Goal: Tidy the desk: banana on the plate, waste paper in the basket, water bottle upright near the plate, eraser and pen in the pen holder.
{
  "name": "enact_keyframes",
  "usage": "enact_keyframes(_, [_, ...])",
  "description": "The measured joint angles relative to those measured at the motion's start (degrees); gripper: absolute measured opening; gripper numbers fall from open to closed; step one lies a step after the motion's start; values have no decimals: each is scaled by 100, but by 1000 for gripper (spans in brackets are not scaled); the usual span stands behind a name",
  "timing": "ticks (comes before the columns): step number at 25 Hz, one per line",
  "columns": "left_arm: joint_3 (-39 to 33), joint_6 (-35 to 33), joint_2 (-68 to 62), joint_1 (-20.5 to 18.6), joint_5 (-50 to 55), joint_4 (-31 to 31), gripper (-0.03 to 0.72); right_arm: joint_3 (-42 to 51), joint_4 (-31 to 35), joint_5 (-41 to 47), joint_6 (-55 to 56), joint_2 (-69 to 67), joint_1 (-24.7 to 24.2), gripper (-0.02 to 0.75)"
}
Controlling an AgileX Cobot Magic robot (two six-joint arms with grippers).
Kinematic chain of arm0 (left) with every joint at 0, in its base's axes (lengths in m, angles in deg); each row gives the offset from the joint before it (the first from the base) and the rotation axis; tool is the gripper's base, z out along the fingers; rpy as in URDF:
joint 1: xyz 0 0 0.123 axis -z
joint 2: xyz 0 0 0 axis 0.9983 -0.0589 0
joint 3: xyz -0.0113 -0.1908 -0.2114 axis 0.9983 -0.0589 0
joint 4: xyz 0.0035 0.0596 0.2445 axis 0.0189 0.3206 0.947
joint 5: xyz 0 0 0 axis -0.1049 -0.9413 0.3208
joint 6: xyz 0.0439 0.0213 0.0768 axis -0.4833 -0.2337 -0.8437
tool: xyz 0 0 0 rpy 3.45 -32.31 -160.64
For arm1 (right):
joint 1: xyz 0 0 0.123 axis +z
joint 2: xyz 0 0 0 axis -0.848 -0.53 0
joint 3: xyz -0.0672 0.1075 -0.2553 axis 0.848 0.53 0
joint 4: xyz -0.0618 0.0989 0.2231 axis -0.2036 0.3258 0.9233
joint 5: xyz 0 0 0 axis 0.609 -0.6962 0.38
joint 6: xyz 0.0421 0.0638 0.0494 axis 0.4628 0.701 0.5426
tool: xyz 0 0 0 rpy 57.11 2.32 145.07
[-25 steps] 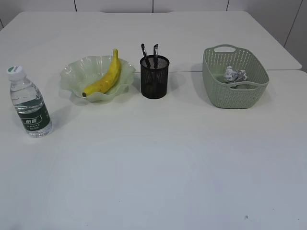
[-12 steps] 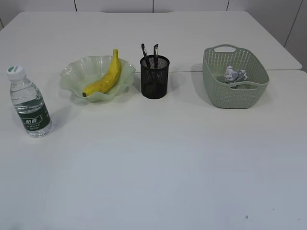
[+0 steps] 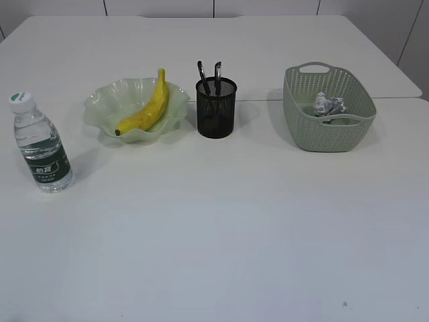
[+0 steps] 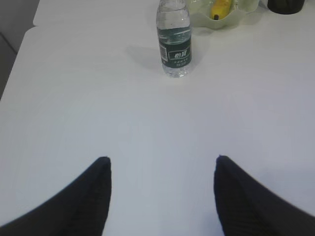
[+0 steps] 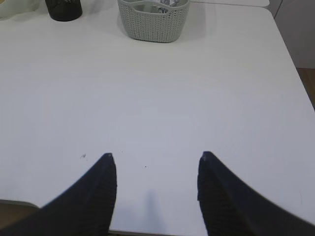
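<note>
From my seat the surface [image 3: 221, 228] looks all but tidied. Toward its far right the basket [image 3: 328, 107] holds the crumpled waste paper [image 3: 329, 104]. Toward the far left the plate [image 3: 134, 107] carries the banana [image 3: 147, 107], lying across the bowl of it. The water bottle [image 3: 41, 142] stands upright, cap on, near the left edge and a little nearer the front than the plate, close to it but not touching. Between plate and basket stands the pen holder [image 3: 216, 107], with what look like two pens [image 3: 209, 74] sticking up out of it. I cannot see the eraser anywhere; it may lie inside the mesh, but I cannot tell.

Both arms hang over the bare front of the surface. The left gripper [image 4: 162, 196] has its fingers spread wide with nothing between them, and the bottle shows well ahead of it in its wrist view. The right gripper [image 5: 156, 191] is likewise parted and empty.

I judge the task at its closing step. My next move calls only for a check on the eraser, then parking both arms.
</note>
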Motion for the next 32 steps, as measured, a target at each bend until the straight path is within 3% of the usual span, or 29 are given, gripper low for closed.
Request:
enact_keyframes(26, [0, 0, 0, -14, 0, 0, 465, 0, 0, 0, 0, 0, 0, 397])
enact_keyframes(32, [0, 549, 0, -14, 0, 143, 465, 0, 0, 0, 0, 0, 0, 396])
